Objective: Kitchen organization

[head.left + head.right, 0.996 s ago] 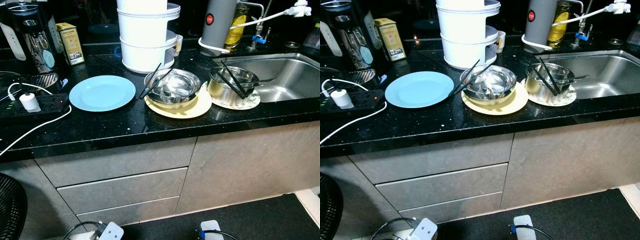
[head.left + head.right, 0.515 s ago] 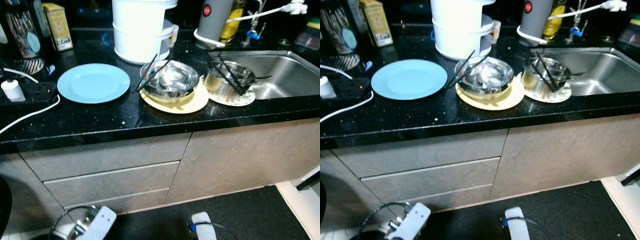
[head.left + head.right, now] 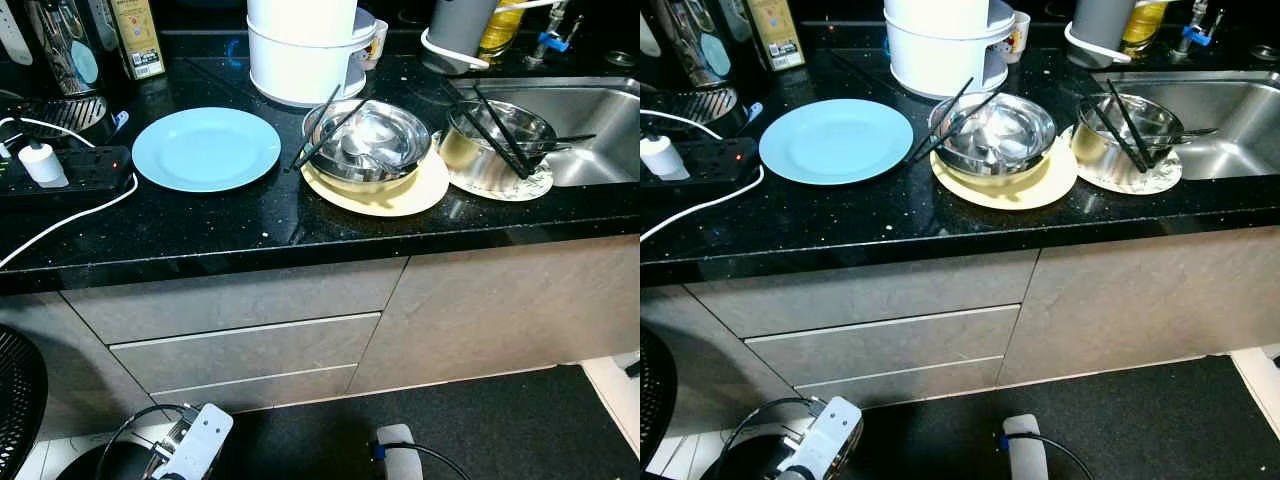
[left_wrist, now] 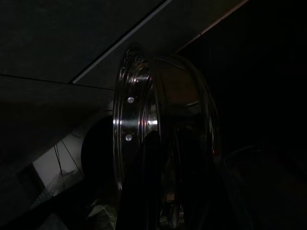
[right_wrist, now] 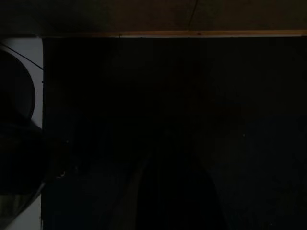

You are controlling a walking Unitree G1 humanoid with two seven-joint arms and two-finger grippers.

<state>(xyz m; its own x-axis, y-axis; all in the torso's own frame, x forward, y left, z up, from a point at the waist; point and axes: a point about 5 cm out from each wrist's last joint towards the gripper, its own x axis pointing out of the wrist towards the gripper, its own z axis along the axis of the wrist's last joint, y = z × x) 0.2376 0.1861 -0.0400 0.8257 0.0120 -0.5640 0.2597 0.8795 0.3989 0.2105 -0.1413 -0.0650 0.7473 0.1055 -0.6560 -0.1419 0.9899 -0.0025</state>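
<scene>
A light blue plate (image 3: 206, 148) lies on the black counter (image 3: 200, 235). To its right a steel bowl (image 3: 370, 145) sits on a yellow plate (image 3: 405, 195), with black chopsticks (image 3: 318, 135) leaning across its rim. Further right, a smaller steel pot (image 3: 495, 140) holding chopsticks stands on a white patterned plate (image 3: 522, 187) beside the sink (image 3: 600, 115). My left arm (image 3: 195, 448) hangs low before the drawers. In the dark left wrist view my left gripper (image 4: 165, 148) is shut on the rim of a shiny steel dish (image 4: 125, 120), seen edge-on. My right arm (image 3: 388, 452) hangs idle.
A white stacked container (image 3: 300, 50) stands behind the bowl. A power strip (image 3: 60, 170) with a white plug and cable lies at the counter's left. Grey drawers (image 3: 240, 350) are below the counter, and a black fan (image 3: 15, 410) stands on the floor at left.
The whole picture has shifted as my head moved. The dishes on the counter stay where they were. My left arm shows a little more at the bottom.
</scene>
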